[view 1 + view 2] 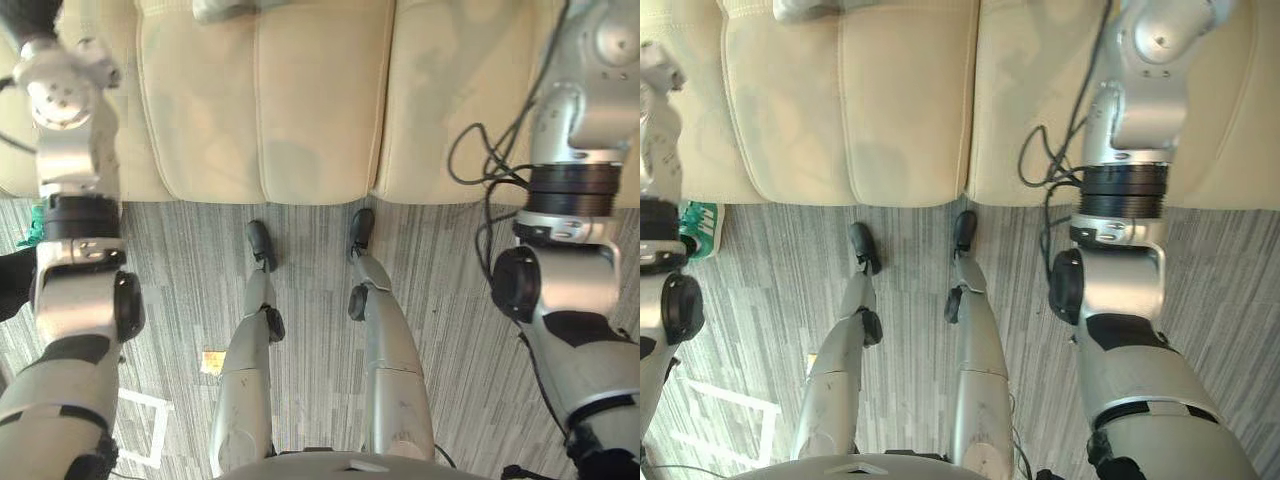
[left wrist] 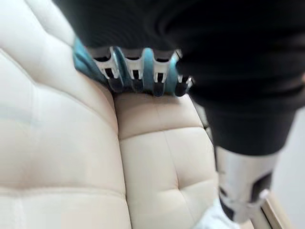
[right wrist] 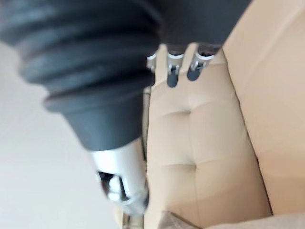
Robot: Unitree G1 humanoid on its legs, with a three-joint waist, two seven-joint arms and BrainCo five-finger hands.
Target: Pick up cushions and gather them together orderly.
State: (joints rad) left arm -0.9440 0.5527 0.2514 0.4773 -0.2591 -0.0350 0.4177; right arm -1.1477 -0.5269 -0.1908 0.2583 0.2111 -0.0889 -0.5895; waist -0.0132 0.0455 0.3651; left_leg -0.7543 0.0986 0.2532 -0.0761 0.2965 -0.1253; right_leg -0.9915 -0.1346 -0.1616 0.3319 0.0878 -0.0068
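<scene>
Left hand (image 2: pixel 136 71) lies against a teal cushion (image 2: pixel 86 59) pressed up to the tufted beige upholstery of the sofa (image 1: pixel 260 100); it is not closed on the cushion, only touching it. The right hand (image 3: pixel 172 71) shows loose, relaxed fingers and a thumb standing apart, holding nothing, with bare beige padding past them. In the head views the two arms reach over the seat, one at the robot's far left and one at its right, and the wide middle seat pad between them lies bare. A grey cushion (image 1: pixel 225 8) sits at the far edge of that pad, cut off by the frame. The sofa's rounded front edge runs straight across, and below it grey striped carpet (image 1: pixel 180 260) gives open floor. A green shoe (image 1: pixel 702 225) lies on the carpet just beside the sofa front on the robot's left.
</scene>
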